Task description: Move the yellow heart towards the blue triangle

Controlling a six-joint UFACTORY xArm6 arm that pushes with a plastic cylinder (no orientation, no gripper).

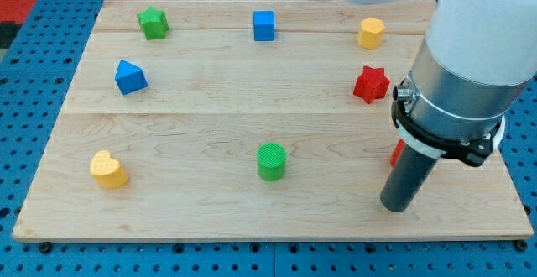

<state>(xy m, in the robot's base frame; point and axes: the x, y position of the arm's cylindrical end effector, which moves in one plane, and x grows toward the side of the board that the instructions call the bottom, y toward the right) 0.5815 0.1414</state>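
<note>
The yellow heart point(108, 169) lies at the view's lower left of the wooden board point(193, 126). The blue triangle point(130, 77) lies above it, near the left edge. My tip point(396, 206) is at the view's lower right, far to the right of both blocks and touching neither. The arm's grey and white body point(466, 67) rises above it and hides part of the board's right side.
A green cylinder point(271, 161) sits at the bottom middle. A green star point(153, 23), a blue cube point(264, 25) and a yellow hexagon point(372, 33) line the top. A red star point(371, 84) is at the right. A red block point(395, 154) peeks out behind the rod.
</note>
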